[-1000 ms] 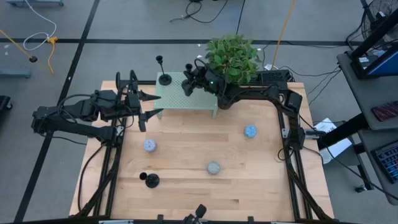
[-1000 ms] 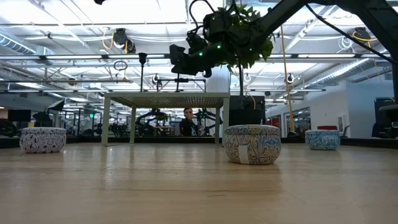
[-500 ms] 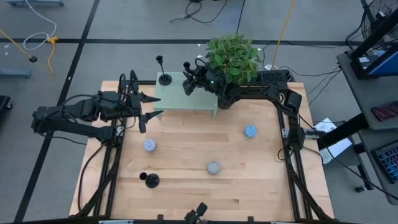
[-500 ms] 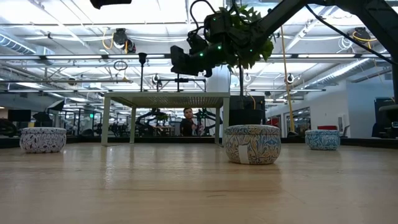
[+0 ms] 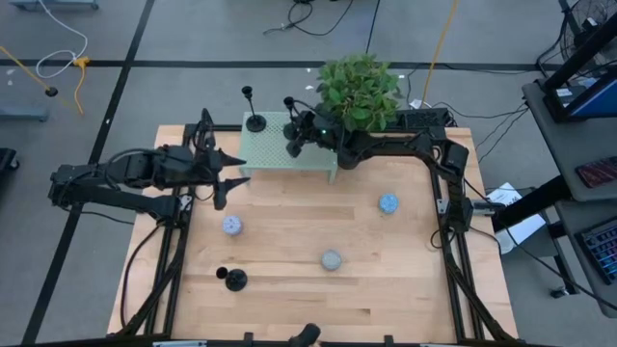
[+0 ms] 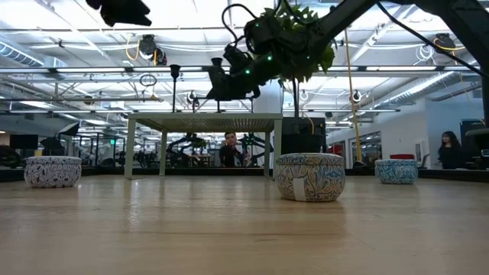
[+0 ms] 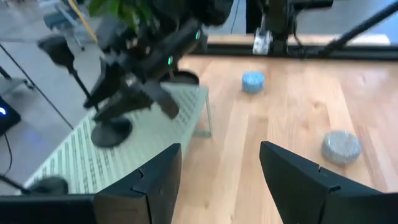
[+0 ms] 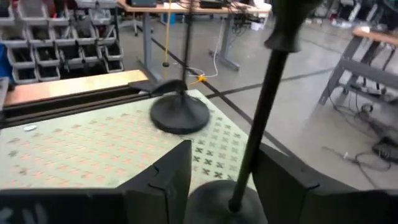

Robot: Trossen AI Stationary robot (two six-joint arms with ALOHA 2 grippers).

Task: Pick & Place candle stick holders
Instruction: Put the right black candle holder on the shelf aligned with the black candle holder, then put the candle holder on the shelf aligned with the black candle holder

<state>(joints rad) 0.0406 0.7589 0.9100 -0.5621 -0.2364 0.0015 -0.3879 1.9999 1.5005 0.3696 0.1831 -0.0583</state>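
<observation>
- Wooden table (image 5: 289, 241) carries a pale green perforated stand (image 5: 280, 154)
- Right gripper (image 5: 295, 138) – above the stand, fingers releasing a candle stick holder (image 8: 249, 155)
- Left gripper (image 5: 228, 170) – fingers wide, beside the stand

Wood table (image 5: 289, 241): green perforated stand (image 5: 275, 154), three patterned tins (image 5: 331, 260), black candle holder (image 5: 234, 279), potted plant (image 5: 359, 92).

We see a grey concrete floor (image 5: 193, 39) marked with dark tape lines at the frame's top, cables (image 5: 58, 60) trailing upper left, ceiling lights (image 6: 191, 15) glowing over the workshop beyond.
</observation>
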